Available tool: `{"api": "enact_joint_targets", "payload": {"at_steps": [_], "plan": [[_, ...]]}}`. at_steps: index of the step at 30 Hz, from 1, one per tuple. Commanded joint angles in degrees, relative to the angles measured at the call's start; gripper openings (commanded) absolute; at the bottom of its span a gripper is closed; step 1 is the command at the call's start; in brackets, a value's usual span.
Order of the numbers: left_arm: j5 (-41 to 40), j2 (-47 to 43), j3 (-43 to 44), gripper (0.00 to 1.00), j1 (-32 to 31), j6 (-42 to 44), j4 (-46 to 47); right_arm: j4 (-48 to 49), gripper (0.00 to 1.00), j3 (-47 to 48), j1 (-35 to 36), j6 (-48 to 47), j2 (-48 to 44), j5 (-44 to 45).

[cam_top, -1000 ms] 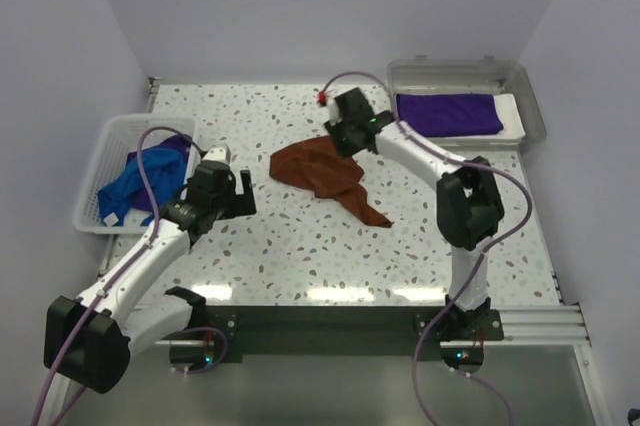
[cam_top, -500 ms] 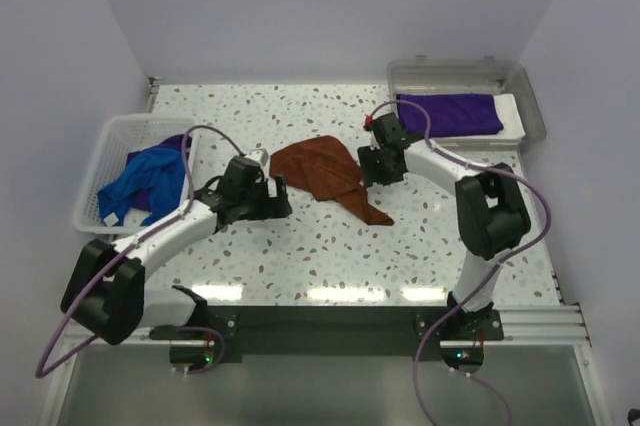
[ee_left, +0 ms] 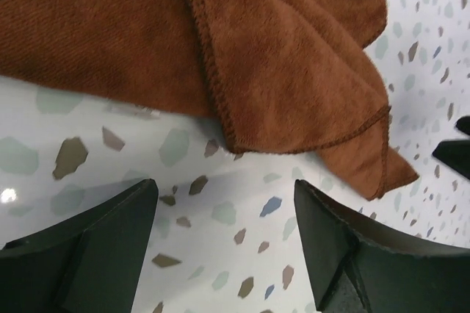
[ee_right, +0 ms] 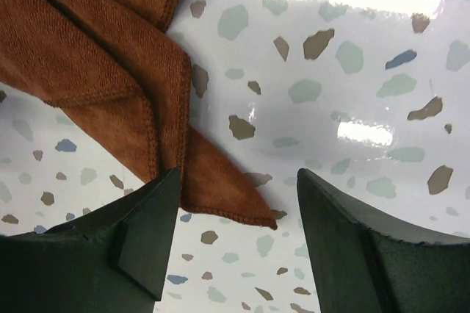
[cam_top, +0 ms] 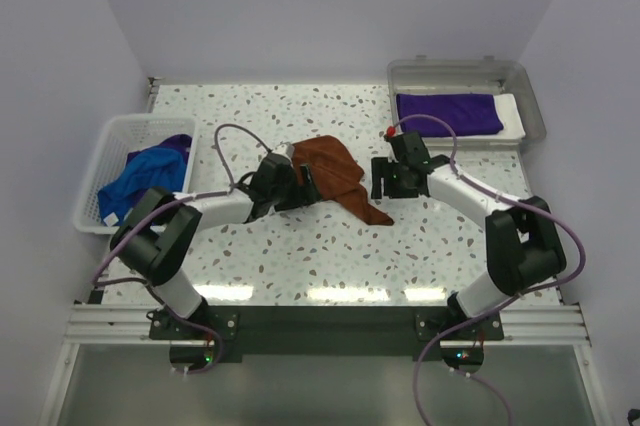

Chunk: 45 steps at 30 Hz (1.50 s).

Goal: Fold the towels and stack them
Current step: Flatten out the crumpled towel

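Note:
A crumpled rust-brown towel [cam_top: 335, 176] lies mid-table. My left gripper [cam_top: 306, 191] sits low at its left edge, open, with bare table between its fingers [ee_left: 88, 254] and the towel [ee_left: 257, 56] just ahead of them. From the right, my right gripper [cam_top: 382, 179] is also open; the towel's pointed corner [ee_right: 228, 195] lies on the table between its fingers [ee_right: 143, 239]. A folded purple towel [cam_top: 448, 113] lies in the grey tray [cam_top: 530, 111]. A blue towel [cam_top: 140, 181] and another purple towel [cam_top: 176, 144] are heaped in the white basket [cam_top: 100, 161].
The basket stands at the table's left edge and the grey tray at the back right corner. A white sheet [cam_top: 508, 104] lines the tray under the purple towel. Walls close in the back and both sides.
My left arm swung right from beside the basket to the brown towel's left edge. My right gripper came off the towel's far side, moved down to its right and opened; the towel stayed as it was.

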Motion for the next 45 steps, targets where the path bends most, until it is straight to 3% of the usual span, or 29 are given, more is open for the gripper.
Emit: {"api": "enact_joint_targets", "payload": {"at_steps": [1, 6, 10, 18, 29, 33, 37, 45], "plan": [[-0.6, 2.4, 2.4, 0.79, -0.1, -1.7, 9.0, 3.0, 0.69, -2.3, 0.1, 2.1, -3.8, -1.3], [0.8, 7.0, 1.8, 0.77, -0.2, -3.1, 12.4, 4.5, 0.68, -5.2, 0.2, 3.0, -6.4, -1.1], [2.2, 8.9, 1.5, 0.68, -0.6, -4.0, 13.9, 4.3, 0.69, -5.6, 0.0, 2.9, -6.9, -0.4], [2.7, 6.9, -0.4, 0.52, -1.4, -3.9, 16.5, 4.4, 0.69, -6.6, -0.1, 2.6, -6.9, 0.2], [2.1, 5.9, -0.5, 0.36, -1.5, -2.4, 17.9, 4.2, 0.69, -8.1, -0.2, 2.0, -7.0, 0.8], [2.1, 6.0, -0.5, 0.16, -1.5, -1.7, 18.3, 3.4, 0.69, -8.3, -0.2, 1.8, -7.4, 2.7], [2.3, 5.7, -0.6, 0.02, -1.5, -1.2, 18.4, 2.9, 0.68, -8.5, -0.3, 1.6, -6.7, 3.9], [0.2, 1.4, -1.8, 0.00, -1.5, 1.2, 13.1, 4.1, 0.63, -8.8, -0.4, 2.0, -5.0, 3.7]]}}
